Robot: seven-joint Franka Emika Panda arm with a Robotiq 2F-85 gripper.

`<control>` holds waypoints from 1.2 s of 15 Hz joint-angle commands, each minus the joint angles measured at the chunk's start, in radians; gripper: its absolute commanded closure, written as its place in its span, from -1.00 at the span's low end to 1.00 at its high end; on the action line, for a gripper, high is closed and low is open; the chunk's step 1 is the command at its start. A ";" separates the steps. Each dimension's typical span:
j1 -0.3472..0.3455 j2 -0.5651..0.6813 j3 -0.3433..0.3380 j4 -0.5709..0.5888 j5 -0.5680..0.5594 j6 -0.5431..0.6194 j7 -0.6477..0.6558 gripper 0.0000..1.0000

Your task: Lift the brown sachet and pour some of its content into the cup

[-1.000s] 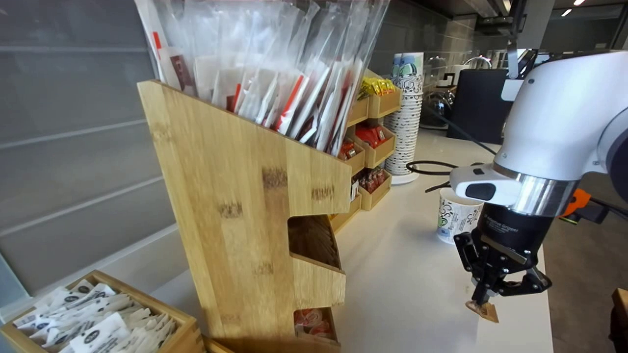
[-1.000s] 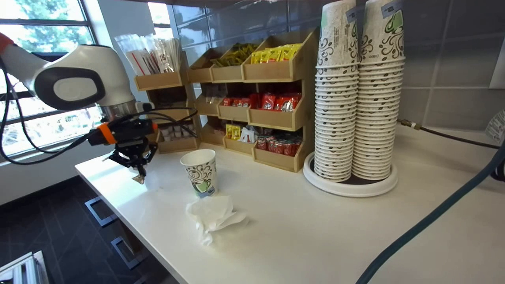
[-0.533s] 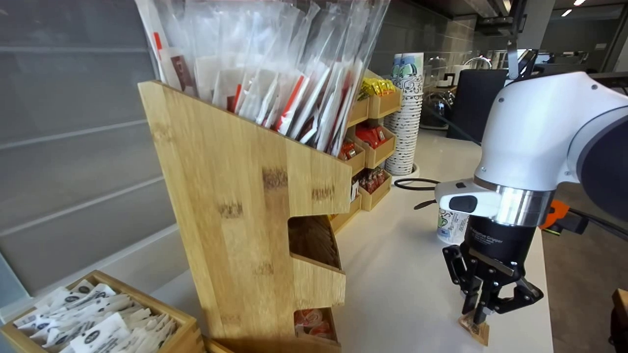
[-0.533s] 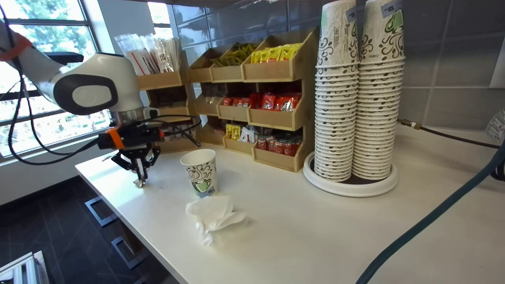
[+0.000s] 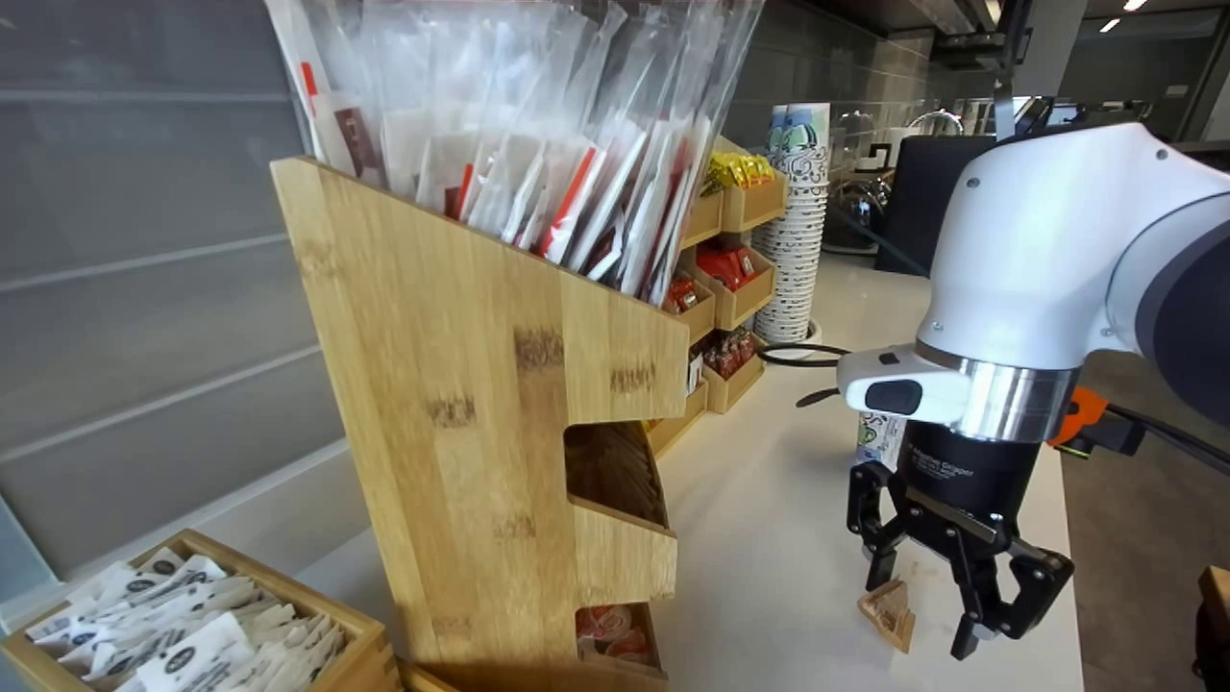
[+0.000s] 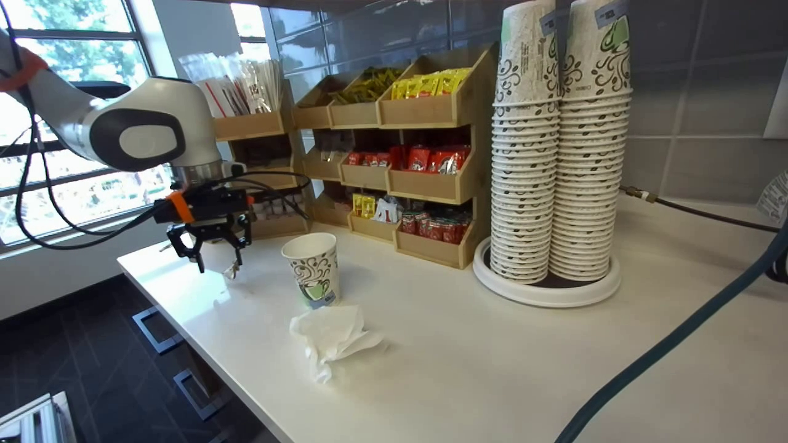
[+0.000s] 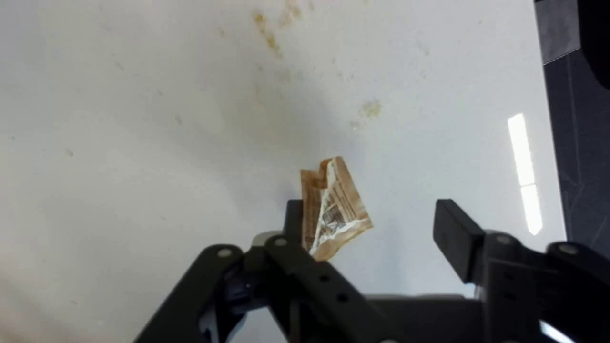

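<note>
1. Hanging over the white table (image 7: 143,214), the tool (image 5: 922,613) has its jaws parted wide.
2. Between them in the wrist view, at one fingertip, is the creased brown sachet (image 7: 340,216); whether it touches the table is unclear.
3. Near it, a patterned paper cup (image 6: 314,271) stands upright.
4. Beside the cup lies a crumpled tissue (image 6: 335,332).
5. Farther off, two paper-cup stacks (image 6: 523,184) occupy a round tray (image 6: 542,298).

The sachet (image 7: 340,205) is sitting between the parted jaws of the gripper (image 6: 220,264) (just beside one jaw); right of the gripper, in an exterior view, the cup (image 6: 315,271) is standing.
</note>
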 commanded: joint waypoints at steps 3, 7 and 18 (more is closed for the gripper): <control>0.072 0.029 -0.026 0.013 0.007 -0.001 -0.020 -1.00; 0.085 0.073 -0.024 0.012 0.004 0.032 -0.041 -1.00; 0.071 0.124 -0.004 0.040 -0.012 0.065 -0.049 -1.00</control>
